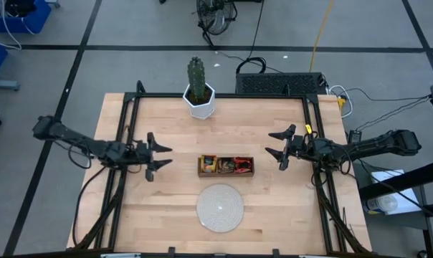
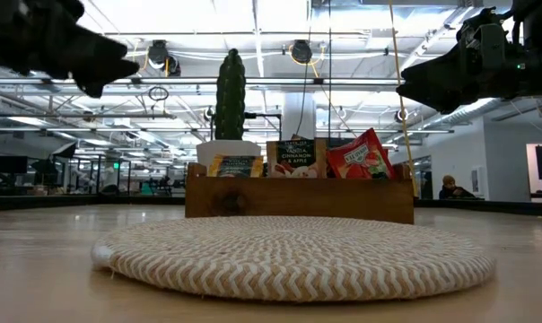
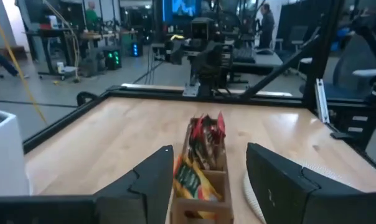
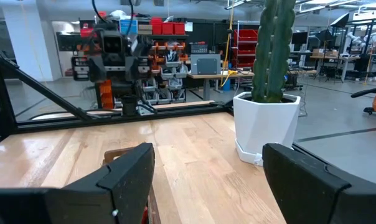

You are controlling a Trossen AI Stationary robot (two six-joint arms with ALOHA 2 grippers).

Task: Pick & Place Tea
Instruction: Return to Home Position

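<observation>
Two grippers hover above the table [image 1: 281,208], one on each side of the wooden tray [image 1: 226,175]. The left gripper [image 1: 165,156] and the right gripper [image 1: 267,142] both have their fingers spread wide and hold nothing. The tea sachets [image 1: 234,165] stand upright in the tray's three compartments: yellow towards the left arm, a dark wrapper in the middle, red towards the right arm. A round woven disc [image 1: 220,208] lies near the tray, and a potted cactus [image 1: 200,89] stands on its other side.
</observation>
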